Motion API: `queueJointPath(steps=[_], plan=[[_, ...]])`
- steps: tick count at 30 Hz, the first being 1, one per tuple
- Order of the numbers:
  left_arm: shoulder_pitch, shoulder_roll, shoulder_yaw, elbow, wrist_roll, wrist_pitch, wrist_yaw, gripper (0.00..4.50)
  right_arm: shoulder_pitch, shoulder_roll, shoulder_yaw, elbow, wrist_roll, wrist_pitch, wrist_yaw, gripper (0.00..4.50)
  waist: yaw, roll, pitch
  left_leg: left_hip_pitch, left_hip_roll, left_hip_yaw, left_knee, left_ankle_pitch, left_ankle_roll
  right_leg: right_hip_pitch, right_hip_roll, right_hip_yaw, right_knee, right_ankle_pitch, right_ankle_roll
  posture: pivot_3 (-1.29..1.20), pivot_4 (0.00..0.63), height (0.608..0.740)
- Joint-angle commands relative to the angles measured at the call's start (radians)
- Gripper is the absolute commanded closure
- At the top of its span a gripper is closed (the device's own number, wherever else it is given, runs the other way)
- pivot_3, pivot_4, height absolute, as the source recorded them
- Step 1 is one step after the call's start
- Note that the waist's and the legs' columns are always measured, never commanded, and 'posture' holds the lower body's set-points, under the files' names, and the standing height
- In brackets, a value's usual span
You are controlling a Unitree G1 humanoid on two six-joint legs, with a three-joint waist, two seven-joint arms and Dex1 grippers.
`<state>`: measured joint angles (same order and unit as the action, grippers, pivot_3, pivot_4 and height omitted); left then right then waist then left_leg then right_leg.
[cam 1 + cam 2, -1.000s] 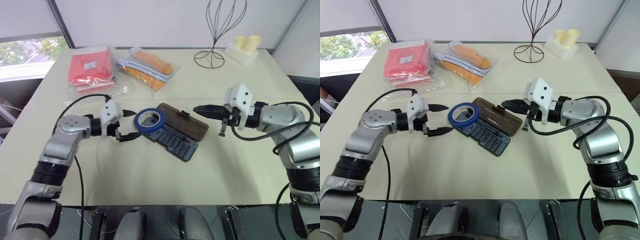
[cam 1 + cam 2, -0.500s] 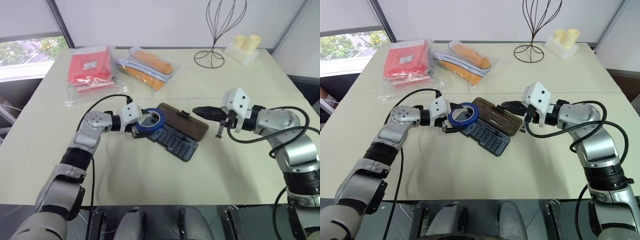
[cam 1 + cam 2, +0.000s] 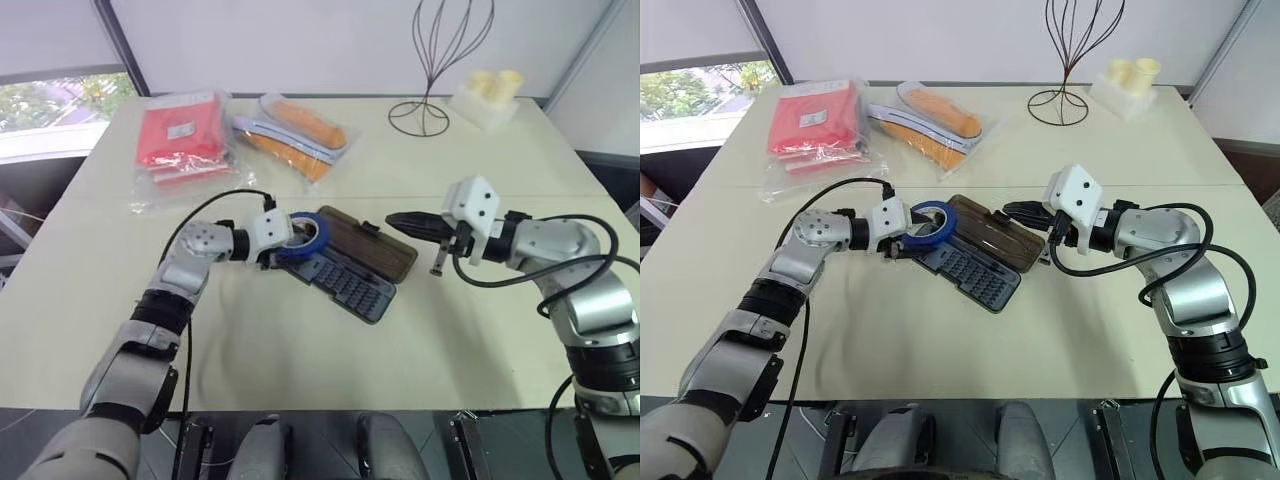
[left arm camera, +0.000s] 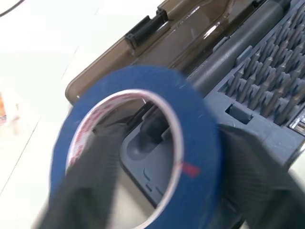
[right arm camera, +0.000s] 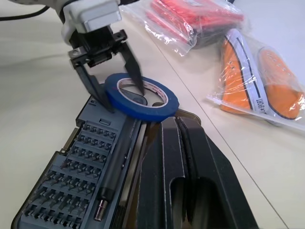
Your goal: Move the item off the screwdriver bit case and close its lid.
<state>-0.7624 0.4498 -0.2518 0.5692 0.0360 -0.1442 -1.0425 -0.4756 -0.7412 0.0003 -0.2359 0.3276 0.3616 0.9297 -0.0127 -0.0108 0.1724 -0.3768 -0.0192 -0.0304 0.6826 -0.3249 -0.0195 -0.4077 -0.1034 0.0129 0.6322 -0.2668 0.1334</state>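
Observation:
The item, a blue roll of tape (image 3: 305,236), sits tilted over the near-left corner of the screwdriver bit case (image 3: 357,287). The case lies open, its brown lid (image 3: 378,246) flat on the table beside the tray of bits. My left gripper (image 3: 284,246) is closing on the roll's wall, one finger (image 5: 137,78) inside the ring and the other finger (image 5: 93,87) outside. In the left wrist view the roll (image 4: 202,143) stands over the tray's corner. My right gripper (image 3: 398,220) is shut on nothing, hovering just right of the lid and pointing at it.
A bag of red goods (image 3: 180,138) and bags of orange goods (image 3: 298,133) lie at the back left. A wire stand (image 3: 424,110) and a white holder with pale cylinders (image 3: 487,97) stand at the back right. Bare table lies in front of the case.
My left gripper moved right to the tape roll and is closing on its wall, and the roll has tipped up. The right arm stayed still.

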Motion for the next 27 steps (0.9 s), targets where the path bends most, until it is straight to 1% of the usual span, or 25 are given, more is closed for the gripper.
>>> queueJointPath(steps=[1, 2, 3, 7, 11, 15, 17, 21, 23, 27], plan=[[-0.005, 0.000, -0.002, -0.005, 0.006, 0.012, -0.008, 3.76, -0.010, 0.003, -0.011, -0.032, 0.000, -0.020, -0.004, 4.50, 0.000, 0.000, 0.000, 0.000, 0.000, 0.000, 0.000, 0.000, 0.000, 0.000, 0.000, 0.000, 0.000, 0.000, 0.000, 0.00, 0.150, 0.740], [-0.004, -0.001, -0.002, -0.006, 0.005, 0.017, -0.009, 4.03, -0.010, 0.002, -0.012, -0.033, 0.000, -0.019, -0.004, 4.50, 0.001, 0.000, 0.000, 0.000, 0.000, 0.000, 0.000, 0.000, 0.000, 0.000, 0.000, 0.000, 0.000, 0.000, 0.000, 0.00, 0.150, 0.740], [-0.003, -0.001, -0.003, -0.008, 0.003, 0.023, -0.012, 4.11, -0.010, 0.001, -0.012, -0.033, 0.001, -0.019, -0.004, 4.50, 0.000, 0.000, 0.000, 0.000, 0.000, 0.000, 0.000, 0.000, 0.000, 0.000, 0.000, 0.000, 0.000, 0.000, 0.000, 0.00, 0.150, 0.740], [0.011, -0.001, 0.010, -0.027, -0.013, 0.061, -0.007, 4.11, -0.008, -0.001, -0.013, -0.037, 0.000, -0.018, -0.005, 4.50, 0.001, 0.000, 0.000, 0.000, 0.000, 0.000, 0.000, 0.000, 0.000, 0.000, 0.000, 0.000, 0.000, 0.000, 0.000, 0.00, 0.150, 0.740], [0.030, 0.012, 0.064, -0.083, -0.031, 0.098, 0.070, 4.11, -0.004, 0.000, -0.015, -0.046, 0.001, -0.014, -0.009, 4.50, -0.001, 0.000, 0.000, 0.000, 0.000, 0.000, 0.000, 0.000, 0.000, 0.000, 0.000, 0.000, 0.000, 0.000, 0.000, 0.00, 0.150, 0.740], [0.095, 0.043, 0.181, -0.251, -0.069, 0.198, 0.198, 4.11, 0.002, 0.012, -0.004, -0.051, 0.002, -0.011, -0.015, 4.50, -0.006, 0.000, 0.000, 0.000, 0.000, 0.000, 0.000, 0.000, 0.000, -0.001, 0.000, 0.000, 0.001, 0.000, 0.000, 0.00, 0.150, 0.740], [0.133, 0.062, 0.218, -0.333, -0.072, 0.232, 0.239, 4.11, 0.005, 0.018, 0.002, -0.053, 0.002, -0.011, -0.016, 4.50, -0.004, 0.000, 0.000, 0.000, 0.001, -0.001, 0.000, 0.000, 0.000, -0.001, 0.000, 0.000, 0.001, 0.000, 0.000, 0.00, 0.150, 0.740], [0.254, 0.107, 0.337, -0.579, -0.074, 0.364, 0.365, 4.11, -0.007, 0.047, 0.031, -0.038, 0.001, -0.020, -0.012, 4.50, -0.003, 0.000, 0.000, 0.000, 0.001, -0.001, 0.000, 0.000, 0.000, -0.002, 0.000, 0.001, 0.001, 0.000, 0.000, 0.00, 0.150, 0.740], [0.305, 0.115, 0.388, -0.677, -0.060, 0.443, 0.440, 4.11, -0.017, 0.062, 0.046, -0.025, -0.003, -0.027, -0.010, 4.50, 0.000, 0.000, 0.000, 0.000, 0.001, -0.001, 0.000, 0.000, 0.000, -0.002, 0.000, 0.001, 0.001, 0.000, 0.000, 0.00, 0.150, 0.740], [0.482, 0.095, 0.563, -0.896, -0.005, 0.636, 0.630, 4.11, -0.061, 0.106, 0.088, 0.033, -0.012, -0.059, 0.016, 4.50, -0.005, 0.000, 0.000, 0.000, 0.000, -0.001, 0.000, 0.000, 0.000, -0.001, 0.000, 0.001, 0.001, 0.000, 0.000, 0.00, 0.150, 0.740]])
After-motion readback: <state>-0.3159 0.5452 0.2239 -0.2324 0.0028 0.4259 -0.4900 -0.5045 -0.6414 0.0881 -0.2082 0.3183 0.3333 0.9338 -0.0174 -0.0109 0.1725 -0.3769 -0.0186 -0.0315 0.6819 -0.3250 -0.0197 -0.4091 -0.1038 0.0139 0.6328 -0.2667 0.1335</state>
